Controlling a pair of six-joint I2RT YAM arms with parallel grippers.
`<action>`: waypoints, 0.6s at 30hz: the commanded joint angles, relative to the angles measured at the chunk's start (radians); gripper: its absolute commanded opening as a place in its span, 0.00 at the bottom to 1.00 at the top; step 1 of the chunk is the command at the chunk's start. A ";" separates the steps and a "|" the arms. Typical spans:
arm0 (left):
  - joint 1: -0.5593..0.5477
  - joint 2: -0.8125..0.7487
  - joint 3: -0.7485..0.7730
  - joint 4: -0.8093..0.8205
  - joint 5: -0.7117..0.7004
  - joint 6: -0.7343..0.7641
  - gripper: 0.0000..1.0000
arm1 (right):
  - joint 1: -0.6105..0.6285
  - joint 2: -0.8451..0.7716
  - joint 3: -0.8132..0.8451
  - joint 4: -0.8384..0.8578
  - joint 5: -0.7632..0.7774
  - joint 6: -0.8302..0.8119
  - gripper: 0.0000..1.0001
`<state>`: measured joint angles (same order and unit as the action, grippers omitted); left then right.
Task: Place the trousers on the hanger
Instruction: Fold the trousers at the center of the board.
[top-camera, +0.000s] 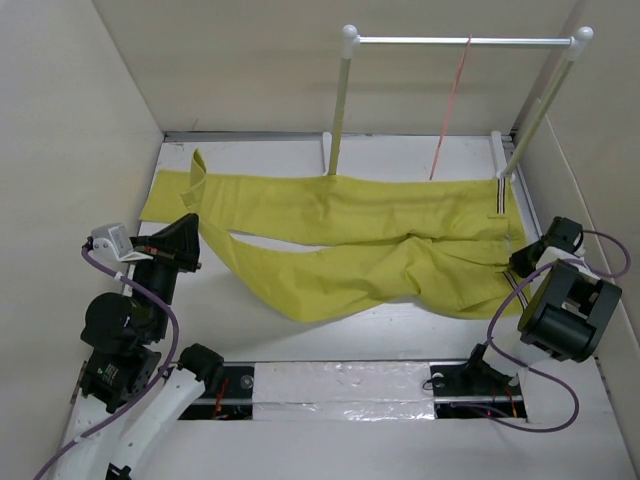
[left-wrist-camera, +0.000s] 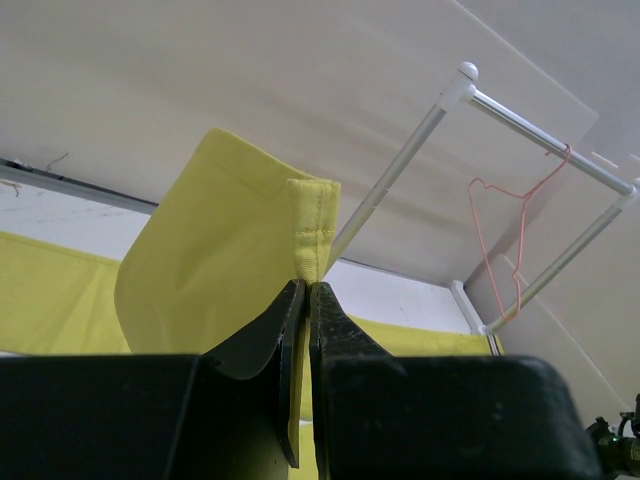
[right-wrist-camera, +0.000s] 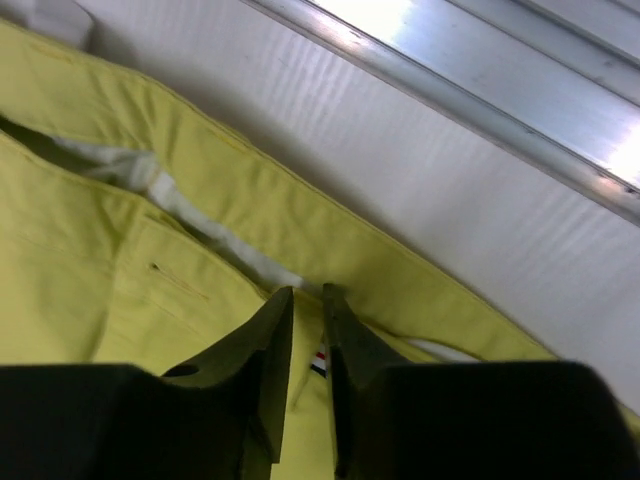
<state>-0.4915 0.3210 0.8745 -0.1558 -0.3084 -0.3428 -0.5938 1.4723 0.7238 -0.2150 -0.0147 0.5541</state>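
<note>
The mustard-yellow trousers (top-camera: 380, 250) lie spread across the table, legs to the left and waist to the right. My left gripper (top-camera: 190, 220) is shut on one leg's hem and holds it lifted and folded upward. In the left wrist view the cloth (left-wrist-camera: 210, 250) stands up from the closed jaws (left-wrist-camera: 307, 285). My right gripper (top-camera: 513, 262) is at the waist end. In the right wrist view its jaws (right-wrist-camera: 307, 290) pinch the waistband (right-wrist-camera: 120, 270) beside a small striped tag. The pinkish-red wire hanger (top-camera: 452, 100) hangs from the rail, also seen in the left wrist view (left-wrist-camera: 500, 240).
A white-posted rail with a metal bar (top-camera: 460, 41) stands at the back right, its posts (top-camera: 338, 110) beside the trousers. Walls enclose the table on the left, back and right. A metal frame strip (right-wrist-camera: 480, 100) runs close behind the waistband.
</note>
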 joint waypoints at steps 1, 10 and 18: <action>-0.005 -0.017 0.031 0.048 -0.027 0.013 0.00 | 0.000 0.028 0.049 0.057 -0.093 -0.025 0.15; -0.005 0.003 0.003 0.022 -0.032 0.005 0.00 | 0.022 0.073 0.120 0.201 -0.157 -0.037 0.00; -0.005 -0.007 -0.012 0.044 -0.005 0.004 0.00 | 0.060 -0.088 0.015 0.130 -0.021 -0.057 0.74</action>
<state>-0.4915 0.3176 0.8688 -0.1768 -0.3305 -0.3428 -0.5354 1.4944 0.8261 -0.0906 -0.1005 0.5201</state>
